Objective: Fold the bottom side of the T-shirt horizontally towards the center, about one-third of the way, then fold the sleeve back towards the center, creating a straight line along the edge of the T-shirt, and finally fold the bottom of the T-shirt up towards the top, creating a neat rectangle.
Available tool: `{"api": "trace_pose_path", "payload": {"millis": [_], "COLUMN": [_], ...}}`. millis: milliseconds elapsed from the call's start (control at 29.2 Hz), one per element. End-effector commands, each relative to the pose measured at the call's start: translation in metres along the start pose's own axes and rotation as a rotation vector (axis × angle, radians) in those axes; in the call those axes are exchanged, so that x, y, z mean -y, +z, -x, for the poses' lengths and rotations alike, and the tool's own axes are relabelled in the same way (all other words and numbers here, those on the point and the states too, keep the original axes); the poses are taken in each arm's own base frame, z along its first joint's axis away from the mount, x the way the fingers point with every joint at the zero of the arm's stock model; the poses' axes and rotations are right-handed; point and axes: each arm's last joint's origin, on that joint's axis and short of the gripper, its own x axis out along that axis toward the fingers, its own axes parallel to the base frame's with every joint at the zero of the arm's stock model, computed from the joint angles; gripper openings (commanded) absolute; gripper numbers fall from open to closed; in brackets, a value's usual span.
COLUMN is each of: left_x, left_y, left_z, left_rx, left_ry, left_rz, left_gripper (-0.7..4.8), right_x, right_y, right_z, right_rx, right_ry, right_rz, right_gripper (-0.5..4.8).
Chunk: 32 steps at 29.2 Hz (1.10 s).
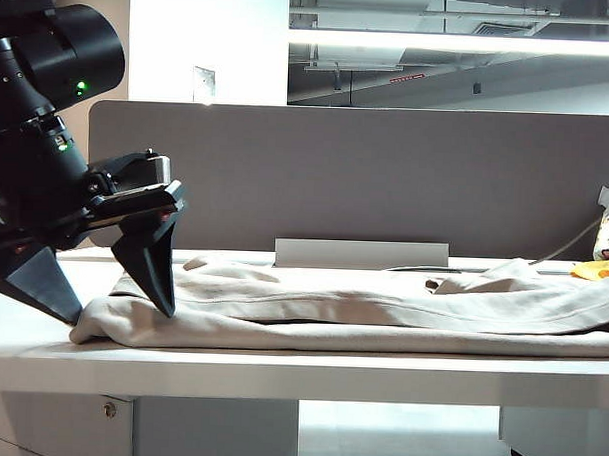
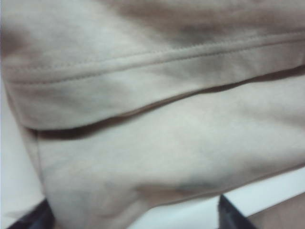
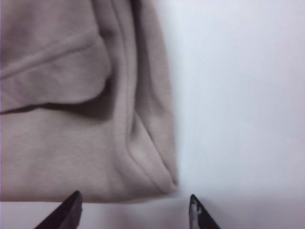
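The T-shirt (image 1: 362, 310) is spread across the white table (image 1: 279, 372), already doubled on itself, with a stitched hem band (image 2: 143, 71) lying over the lower layer. At the left end of the table, the left gripper (image 1: 122, 307) is seen with its jaws spread wide and nothing between them; one fingertip touches the cloth or stands just above it, the other is lower, off the shirt's left edge. In the right wrist view the right gripper (image 3: 134, 210) is seen with its jaws apart and empty, poised just off a corner of the fabric (image 3: 164, 183), over bare table; it is not visible in the exterior view. The step in hand is judged to be grasping the near edge. All layers should be pinched together at both ends, and both ends lifted evenly, so that the crease is kept straight.
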Motion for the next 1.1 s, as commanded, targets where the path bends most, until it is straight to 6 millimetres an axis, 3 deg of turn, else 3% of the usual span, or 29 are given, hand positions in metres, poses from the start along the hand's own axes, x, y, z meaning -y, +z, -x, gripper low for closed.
{"api": "trace_pose_path", "payload": {"millis": [34,103,137,274,377,412,480,617,755,857,960,1098], "left_x": [0.000,0.000,0.000,0.000,0.000,0.000,0.000,-0.001,-0.002,-0.003,-0.003,-0.002], "left_y": [0.002,0.002,0.002,0.003,0.003,0.003,0.003,0.003,0.001,0.000,0.001,0.002], "left_z": [0.000,0.000,0.000,0.000,0.000,0.000,0.000,0.000,-0.009,-0.014,-0.014,-0.014], "left_rx": [0.017,0.017,0.020,0.027,0.028,0.029,0.030,0.034,0.008,-0.010,0.003,0.010], "left_ry": [-0.004,-0.004,-0.004,-0.006,-0.004,0.001,0.002,0.003,0.012,0.016,0.008,-0.001], "left_rz": [0.001,0.001,0.002,0.001,0.002,0.002,0.002,0.003,0.003,0.003,-0.006,-0.006], "left_gripper": [4.25,3.99,3.47,2.67,2.63,2.61,1.77,1.68,0.83,0.67,-0.06,-0.06], "right_x": [0.002,0.003,0.003,0.003,0.003,0.003,0.003,0.003,0.003,0.003,0.002,0.002], "right_y": [0.000,0.000,0.000,0.001,0.001,0.002,0.003,0.005,0.006,0.007,0.009,0.009], "right_z": [-0.006,-0.008,-0.008,-0.008,-0.008,-0.008,-0.008,-0.008,-0.008,-0.008,-0.008,-0.008], "right_rx": [-0.019,-0.026,-0.021,-0.016,-0.011,-0.007,0.004,0.023,0.040,0.048,0.063,0.069], "right_ry": [-0.002,-0.002,-0.002,-0.002,-0.001,-0.002,-0.001,0.000,0.003,0.003,0.031,0.040], "right_rz": [-0.007,-0.010,-0.008,-0.006,-0.004,-0.003,0.002,0.009,0.016,0.019,0.026,0.029], "right_gripper": [2.83,2.83,2.77,2.06,1.97,1.75,0.95,0.87,0.43,0.11,-0.01,-0.01]}}
